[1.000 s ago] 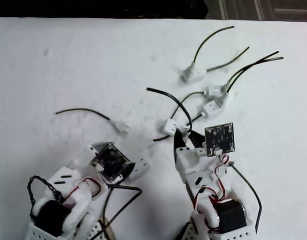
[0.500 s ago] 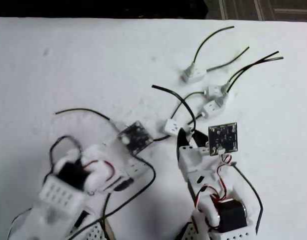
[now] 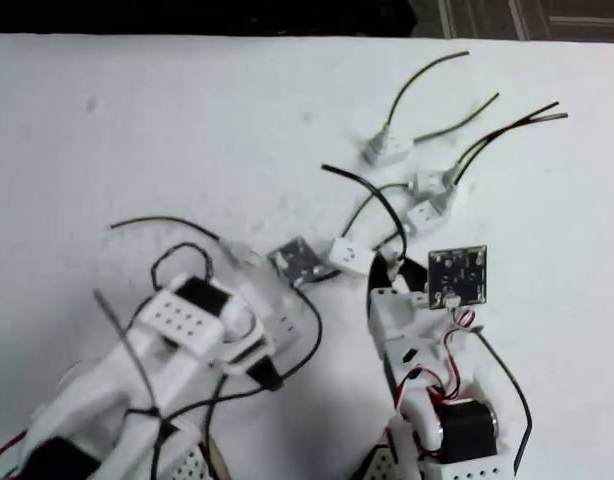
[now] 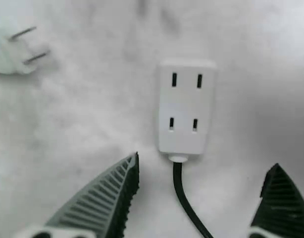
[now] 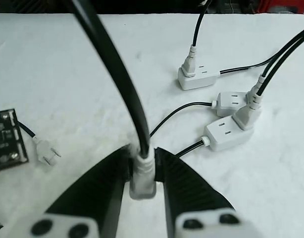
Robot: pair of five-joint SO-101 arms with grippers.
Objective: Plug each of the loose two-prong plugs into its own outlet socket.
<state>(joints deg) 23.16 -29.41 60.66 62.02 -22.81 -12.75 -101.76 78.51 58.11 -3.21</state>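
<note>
one black-corded plug (image 5: 142, 181) pinched in right tool (image 5: 142, 156), left tool (image 4: 205, 161) spread near white outlet socket (image 4: 184, 111)

Your left arm (image 3: 187, 325) lies stretched from the lower left corner of the high view up toward the centre, with the wrist tipped down. Your left hand (image 4: 205, 162) stands wide open, its two fingers well apart. Your right arm (image 3: 419, 335) rises from the bottom edge, right of centre, folded short. Your right hand (image 5: 143, 152) is closed, both fingers pressed against a plug (image 5: 142, 176).
</note>
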